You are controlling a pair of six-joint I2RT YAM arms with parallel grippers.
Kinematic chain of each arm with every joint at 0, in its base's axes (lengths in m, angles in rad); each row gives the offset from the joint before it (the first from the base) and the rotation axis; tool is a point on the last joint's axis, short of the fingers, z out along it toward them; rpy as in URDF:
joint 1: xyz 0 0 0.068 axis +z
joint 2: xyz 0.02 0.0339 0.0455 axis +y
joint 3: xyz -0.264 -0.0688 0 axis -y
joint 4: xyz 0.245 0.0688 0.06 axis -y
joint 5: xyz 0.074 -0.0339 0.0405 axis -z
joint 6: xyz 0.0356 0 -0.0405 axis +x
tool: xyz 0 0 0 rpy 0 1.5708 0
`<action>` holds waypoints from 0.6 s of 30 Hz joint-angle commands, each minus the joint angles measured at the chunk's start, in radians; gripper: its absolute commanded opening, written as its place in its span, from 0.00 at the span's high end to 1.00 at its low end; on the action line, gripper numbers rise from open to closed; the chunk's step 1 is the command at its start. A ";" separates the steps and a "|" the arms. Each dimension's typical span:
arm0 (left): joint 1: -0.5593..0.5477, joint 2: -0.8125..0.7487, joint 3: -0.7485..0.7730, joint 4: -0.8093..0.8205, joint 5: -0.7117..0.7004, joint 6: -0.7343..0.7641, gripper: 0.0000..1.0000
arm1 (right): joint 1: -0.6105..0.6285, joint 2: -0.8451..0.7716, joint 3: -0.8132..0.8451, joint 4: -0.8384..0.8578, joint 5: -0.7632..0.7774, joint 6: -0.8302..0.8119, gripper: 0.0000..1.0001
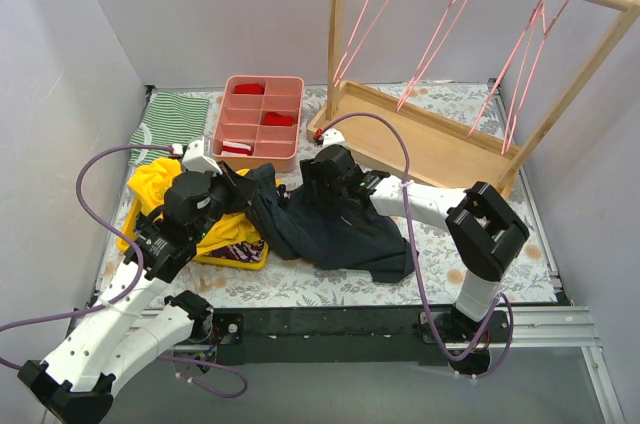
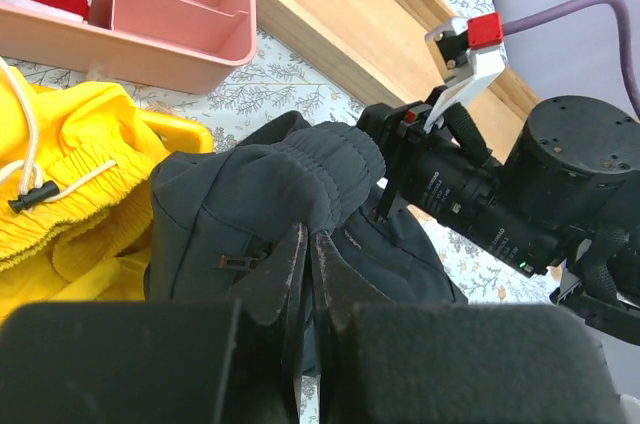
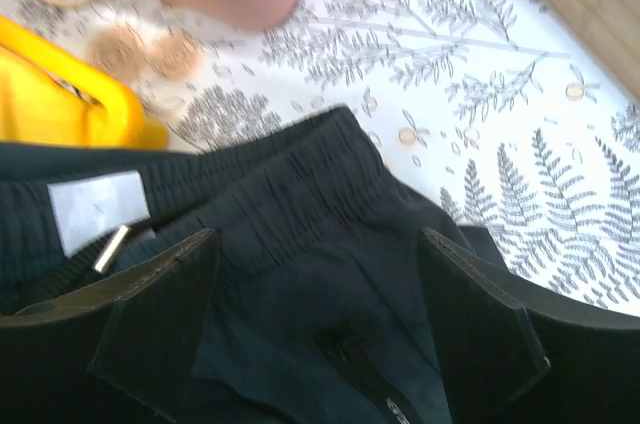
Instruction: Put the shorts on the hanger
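shorts (image 1: 335, 234): bunched in a dark heap mid-table, just near of the pink tray, its left edge over the yellow tray's rim; none of it is on a hanger.
waistband (image 3: 300, 179): elastic, gathered, at the far left end of the heap, with a white label (image 3: 97, 209) inside.
left gripper (image 2: 305, 264): clenched, fingers nearly together, pinching a fold of the shorts near the waistband.
right gripper (image 3: 315, 244): released, fingers spread wide over the waistband with dark fabric between them; contact with the cloth cannot be told.
arms: both reach in to the same end of the shorts, left from the near left, right from the right, wrists close together.
hangers (image 1: 437, 44): four pink wire ones hang by their hooks from the rack's rod, far right, well apart from the shorts.
rack (image 1: 420, 129): wooden, with a boxed base on the far right of the table.
pink tray (image 1: 225, 109): compartmented, far centre, red items in some cells.
yellow garment (image 1: 155, 189): left of the shorts, piled in the yellow tray (image 1: 250, 262), touching them.
striped cloth (image 1: 170, 119): green and white, far left corner.
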 commanded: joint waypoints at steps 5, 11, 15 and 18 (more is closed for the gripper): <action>0.007 -0.019 -0.005 -0.005 0.010 -0.009 1.00 | -0.001 0.046 0.131 0.054 0.088 0.027 0.12; 0.007 -0.019 -0.007 0.003 0.010 -0.017 1.00 | -0.014 0.152 0.202 0.020 0.099 0.014 0.12; 0.007 -0.022 -0.008 0.003 -0.002 -0.019 1.00 | -0.013 0.159 0.210 -0.029 0.104 0.007 0.19; 0.007 -0.031 -0.013 0.000 -0.021 -0.022 1.00 | -0.013 0.123 0.170 -0.045 0.127 0.015 0.23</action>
